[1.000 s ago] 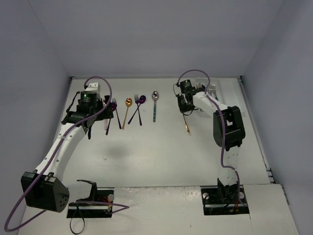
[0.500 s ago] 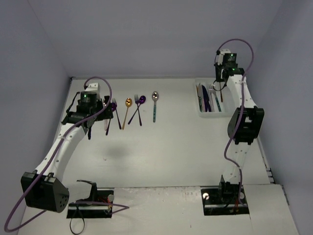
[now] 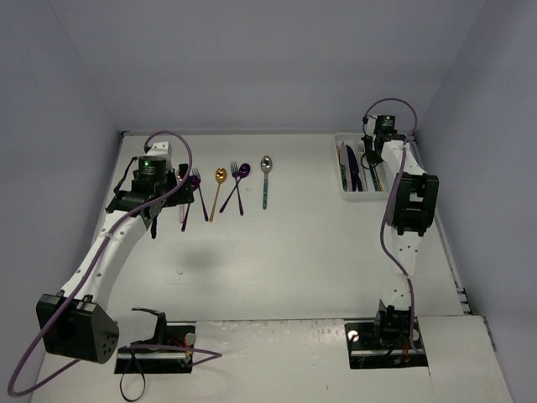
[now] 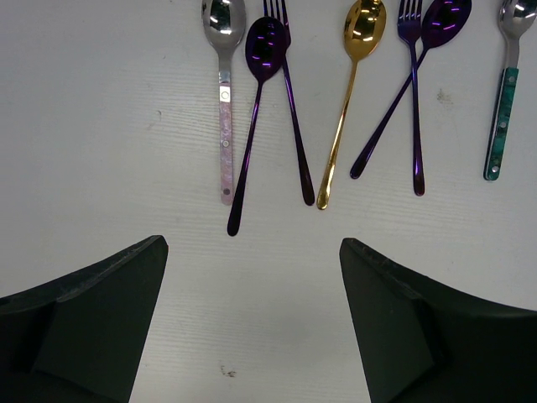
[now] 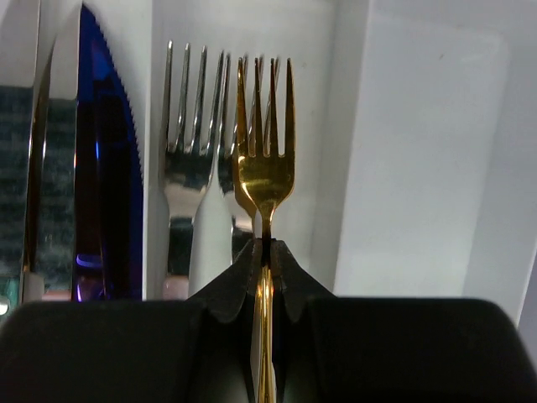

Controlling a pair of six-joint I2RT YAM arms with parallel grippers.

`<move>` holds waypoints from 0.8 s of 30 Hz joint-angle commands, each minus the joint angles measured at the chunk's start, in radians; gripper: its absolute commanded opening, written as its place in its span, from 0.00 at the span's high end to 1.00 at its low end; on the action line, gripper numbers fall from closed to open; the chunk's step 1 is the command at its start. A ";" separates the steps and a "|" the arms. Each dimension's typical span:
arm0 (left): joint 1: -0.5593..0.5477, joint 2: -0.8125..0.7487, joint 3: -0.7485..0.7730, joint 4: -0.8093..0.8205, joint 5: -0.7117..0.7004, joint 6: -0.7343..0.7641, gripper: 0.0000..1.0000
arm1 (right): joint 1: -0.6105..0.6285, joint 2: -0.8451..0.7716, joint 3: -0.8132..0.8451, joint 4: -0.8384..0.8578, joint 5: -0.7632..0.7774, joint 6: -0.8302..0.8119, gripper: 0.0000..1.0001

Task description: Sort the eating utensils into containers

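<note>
My right gripper (image 5: 265, 248) is shut on the neck of a gold fork (image 5: 265, 168), tines forward, over the white tray's (image 5: 344, 126) fork compartment. Silver forks (image 5: 186, 159) lie there, and a dark blue knife (image 5: 105, 168) lies in the compartment to the left. From above, that gripper (image 3: 379, 143) hangs over the tray (image 3: 357, 198) at the back right. My left gripper (image 4: 252, 243) stands open above bare table, just short of the handle ends of a pink-handled silver spoon (image 4: 225, 126), a purple spoon (image 4: 252, 126), a purple fork (image 4: 294, 126) and a gold spoon (image 4: 344, 109).
Further right in the row lie a crossed purple fork (image 4: 414, 109) and purple spoon (image 4: 403, 92), then a teal-handled spoon (image 4: 501, 117). The compartment (image 5: 419, 168) right of the forks shows only white floor. Walls close the table at the back and sides.
The right arm carried the gold fork from mid-table to the tray at the back right, then came down over it. The left arm has not moved.
</note>
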 commanded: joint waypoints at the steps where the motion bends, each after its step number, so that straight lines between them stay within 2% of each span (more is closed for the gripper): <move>1: 0.009 0.001 0.031 0.021 -0.016 0.013 0.18 | -0.020 -0.048 -0.003 0.086 0.000 -0.020 1.00; 13: 0.009 0.006 0.033 0.020 -0.010 0.012 0.19 | -0.045 -0.035 -0.022 0.099 -0.023 0.029 0.98; 15: 0.009 0.006 0.033 0.020 -0.012 0.013 0.19 | -0.044 -0.036 -0.020 0.099 -0.030 0.044 0.88; 18: 0.009 0.007 0.032 0.020 -0.011 0.012 0.18 | -0.042 -0.069 -0.017 0.099 -0.039 0.059 0.67; 21: 0.009 0.003 0.035 0.020 -0.006 0.010 0.19 | -0.035 -0.134 -0.011 0.099 -0.049 0.081 0.57; 24: 0.008 -0.002 0.036 0.020 -0.005 0.010 0.19 | -0.016 -0.202 -0.017 0.097 -0.036 0.110 0.54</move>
